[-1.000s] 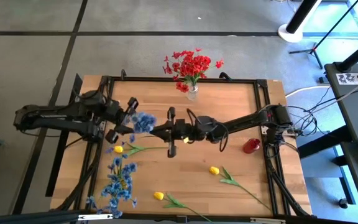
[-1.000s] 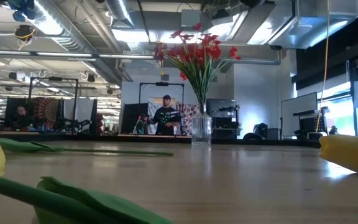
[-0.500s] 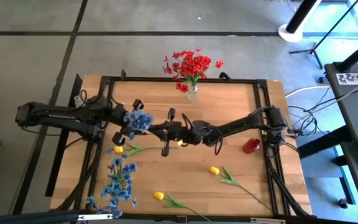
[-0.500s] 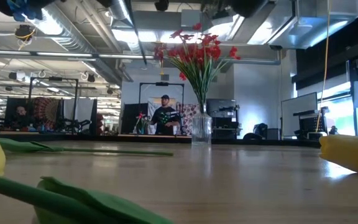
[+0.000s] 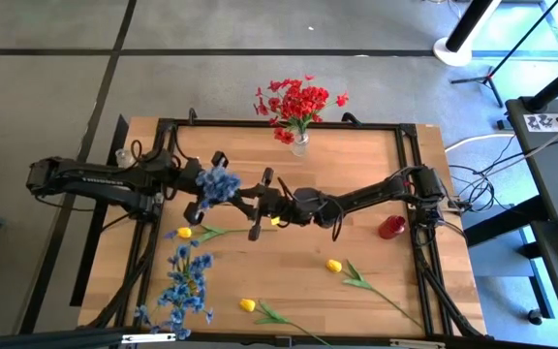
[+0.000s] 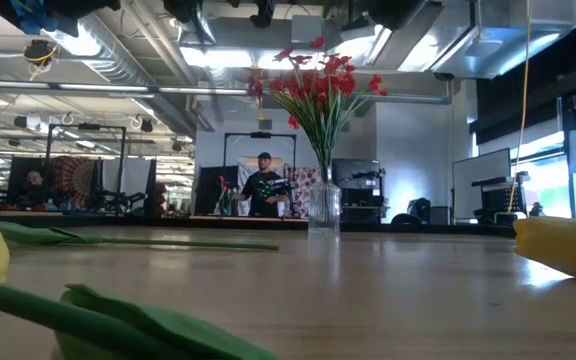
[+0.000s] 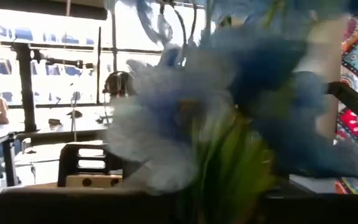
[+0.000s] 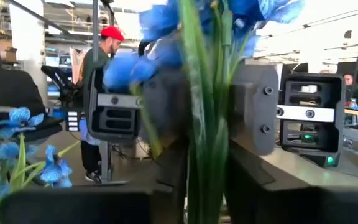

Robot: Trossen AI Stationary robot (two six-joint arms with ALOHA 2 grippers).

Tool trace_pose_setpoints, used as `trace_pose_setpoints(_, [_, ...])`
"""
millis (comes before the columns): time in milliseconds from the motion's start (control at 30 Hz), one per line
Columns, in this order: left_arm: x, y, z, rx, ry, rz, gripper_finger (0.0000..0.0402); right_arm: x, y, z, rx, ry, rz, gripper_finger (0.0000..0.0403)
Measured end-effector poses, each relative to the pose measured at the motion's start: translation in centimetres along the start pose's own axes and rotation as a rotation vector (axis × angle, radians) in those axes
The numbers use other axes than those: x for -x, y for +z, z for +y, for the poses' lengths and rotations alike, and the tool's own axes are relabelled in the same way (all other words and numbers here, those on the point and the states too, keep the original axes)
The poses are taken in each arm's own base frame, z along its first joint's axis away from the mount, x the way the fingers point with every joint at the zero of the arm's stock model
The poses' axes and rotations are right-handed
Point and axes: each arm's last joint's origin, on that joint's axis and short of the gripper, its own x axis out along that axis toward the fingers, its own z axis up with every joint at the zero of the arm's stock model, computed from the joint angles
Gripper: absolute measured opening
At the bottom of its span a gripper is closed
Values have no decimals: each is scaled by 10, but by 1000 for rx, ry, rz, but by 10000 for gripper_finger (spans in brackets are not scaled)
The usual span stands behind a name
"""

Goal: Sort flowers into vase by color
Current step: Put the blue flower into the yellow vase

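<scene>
The wooden worktop [image 5: 356,174] stands on a grey floor, with an open workshop behind it. Near its front edge lie one yellow bud [image 5: 247,305] on its green stem and a loose blue bunch [image 5: 187,286]. A second yellow bud [image 5: 333,265] lies a little farther in, toward the right. A third yellow bud [image 5: 184,233] lies just below the two arms.

Above the middle of the worktop the two arms meet. The left tool [image 5: 209,184] and the right tool [image 5: 260,204] face each other, close together. Between them, off the surface, is the held blue bunch [image 5: 218,184]. Its blooms are by the left tool. In the right wrist view its stems [image 8: 204,124] run up between that arm's fingers. I cannot tell whether either tool is clamped on the stems or standing apart around them.

To the right, near the right arm's base, sits a small red object [image 5: 391,227]. At the far edge stands the glass vase [image 5: 300,145] holding the red flowers [image 5: 298,102]. Beyond the worktop, in the low view, a person [image 6: 265,185] stands in the workshop.
</scene>
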Motion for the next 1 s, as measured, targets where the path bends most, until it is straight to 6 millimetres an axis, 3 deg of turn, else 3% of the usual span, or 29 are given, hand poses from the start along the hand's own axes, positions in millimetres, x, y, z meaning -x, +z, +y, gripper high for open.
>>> trace_pose_setpoints(67, [0, 0, 1, 1, 31, -6, 39, 0, 0, 0, 10, 18, -1, 107])
trace_pose_setpoints(133, [0, 1, 1, 3, 45, -8, 14, 0, 0, 1, 11, 18, -1, 133])
trace_pose_setpoints(300, [10, 9, -4, 11, 29, -12, 10, 5, 6, 12, 19, 38, 11, 201])
trace_pose_setpoints(467, [39, 41, -19, 11, -15, 29, 7, 18, 22, 34, 55, 70, 79, 252])
trace_pose_setpoints(600, [70, 59, -35, 6, -107, 96, 7, 30, 31, 53, 59, 64, 101, 266])
trace_pose_setpoints(800, [118, 75, -63, 28, -388, -48, 7, 38, 31, 64, 116, -30, 138, 268])
trace_pose_setpoints(1000, [147, 59, -73, 67, -487, -168, 7, 37, 31, 63, 114, -52, 137, 269])
